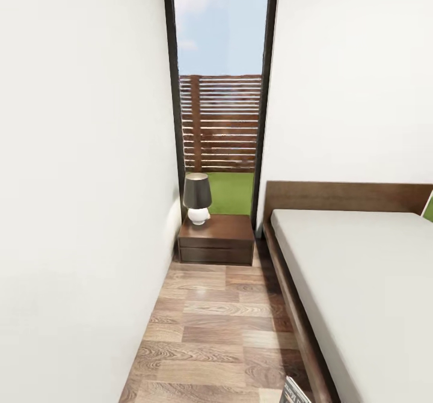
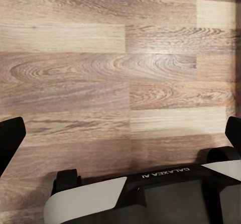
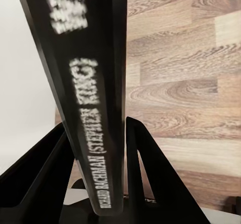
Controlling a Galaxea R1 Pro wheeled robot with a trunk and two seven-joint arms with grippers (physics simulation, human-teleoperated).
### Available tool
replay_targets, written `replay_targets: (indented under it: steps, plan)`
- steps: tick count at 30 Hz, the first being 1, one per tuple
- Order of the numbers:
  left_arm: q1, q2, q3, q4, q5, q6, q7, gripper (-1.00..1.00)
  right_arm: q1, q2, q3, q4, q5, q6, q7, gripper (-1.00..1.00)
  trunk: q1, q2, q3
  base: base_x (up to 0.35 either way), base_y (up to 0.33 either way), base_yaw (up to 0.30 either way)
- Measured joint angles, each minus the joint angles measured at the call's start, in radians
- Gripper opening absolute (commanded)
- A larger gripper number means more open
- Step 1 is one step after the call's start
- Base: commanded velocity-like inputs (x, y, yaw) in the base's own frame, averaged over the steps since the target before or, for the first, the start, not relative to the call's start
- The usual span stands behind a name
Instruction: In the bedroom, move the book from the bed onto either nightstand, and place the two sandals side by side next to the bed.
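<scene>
My right gripper (image 3: pixel 98 171) is shut on the book (image 3: pixel 85 83), whose dark spine with white lettering stands between the two black fingers (image 3: pixel 150 169) over the wood floor. A corner of the book (image 1: pixel 294 393) pokes up at the head view's lower edge, beside the bed frame. The bed (image 1: pixel 361 283), pale grey mattress in a dark wooden frame, fills the right side. The nightstand (image 1: pixel 216 237) stands ahead against the far wall, left of the headboard. My left gripper (image 2: pixel 120 133) hangs open over bare planks. The sandals are out of view.
A lamp (image 1: pixel 197 198) with a dark shade takes the nightstand's left half. A white wall (image 1: pixel 78 180) closes the left side, leaving a narrow strip of floor (image 1: pixel 216 331) between it and the bed. A tall window (image 1: pixel 219 90) rises behind the nightstand.
</scene>
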Motion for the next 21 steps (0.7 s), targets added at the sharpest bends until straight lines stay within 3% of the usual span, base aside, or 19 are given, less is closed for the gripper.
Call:
replay_targets:
  steps: [7, 21]
  plan:
    - [0.000, 0.000, 0.000, 0.000, 0.000, 0.000, 0.000, 1.00, 0.000, 0.002, 0.002, 0.000, 0.000, 0.000, 0.000, -1.00, 0.000, 0.000, 0.000, 0.066, 0.000, 0.000]
    - [0.000, 0.000, 0.000, 0.000, 0.000, 0.000, 0.000, 1.00, 0.000, 0.004, 0.001, 0.000, 0.001, 0.002, -0.001, -1.00, -0.001, 0.000, 0.000, 0.303, 0.000, -0.023]
